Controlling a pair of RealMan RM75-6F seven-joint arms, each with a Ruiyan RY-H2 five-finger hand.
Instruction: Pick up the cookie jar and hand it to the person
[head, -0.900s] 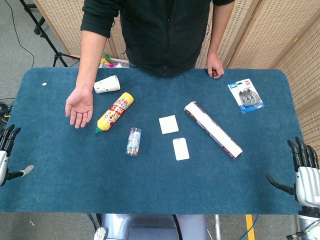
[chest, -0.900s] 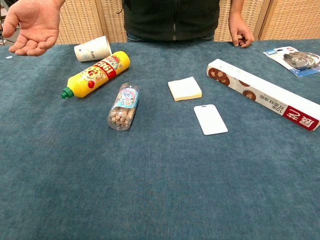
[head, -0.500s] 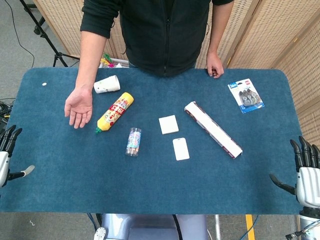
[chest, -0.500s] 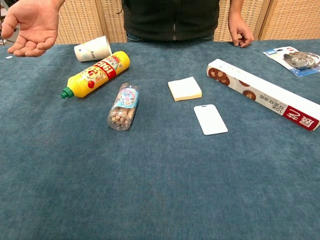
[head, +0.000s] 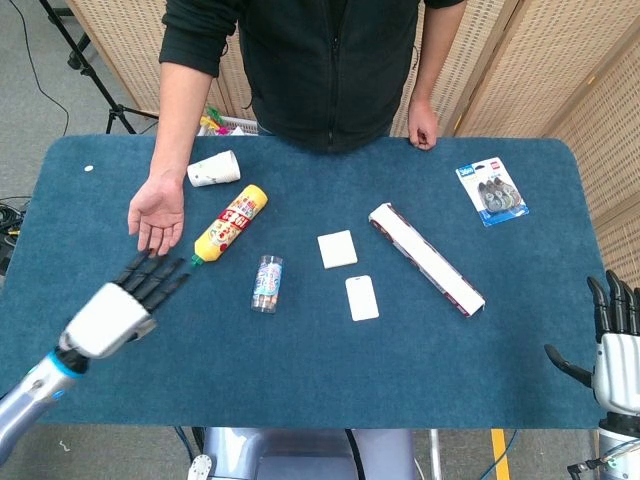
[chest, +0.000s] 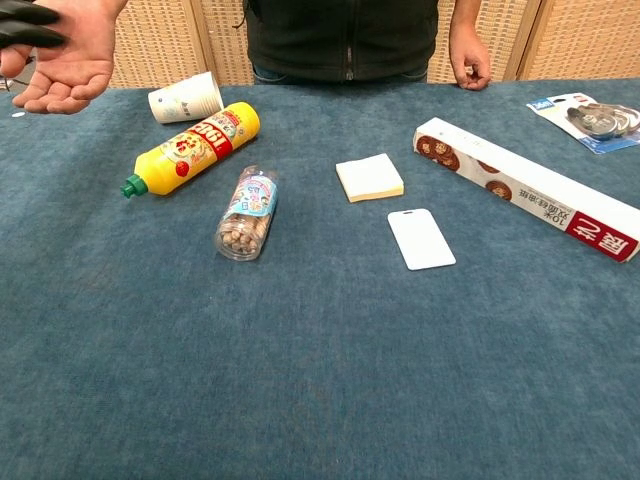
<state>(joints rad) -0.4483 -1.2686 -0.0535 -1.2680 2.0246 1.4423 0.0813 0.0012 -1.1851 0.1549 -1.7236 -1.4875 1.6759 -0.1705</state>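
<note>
The cookie jar (head: 267, 283) (chest: 247, 213) is a clear plastic tube of small round cookies with a colourful label, lying on its side left of the table's middle. My left hand (head: 125, 305) hovers over the table to the jar's left, fingers straight and spread, holding nothing. In the chest view only its dark fingertips (chest: 28, 24) show at the top left corner. My right hand (head: 615, 345) stays at the table's right front edge, fingers apart and empty. The person's open palm (head: 156, 214) (chest: 65, 60) waits at the left, just beyond my left hand.
A yellow bottle (head: 230, 224) and a tipped paper cup (head: 214, 169) lie behind the jar. A white pad (head: 337, 249), a white card (head: 362, 297), a long box (head: 426, 257) and a blister pack (head: 492, 193) lie to the right on the blue table (head: 320, 380).
My left hand has swung from the table's left edge in over the table toward the jar and the person's palm. The person's other hand drew back slightly. The right hand barely moved.
</note>
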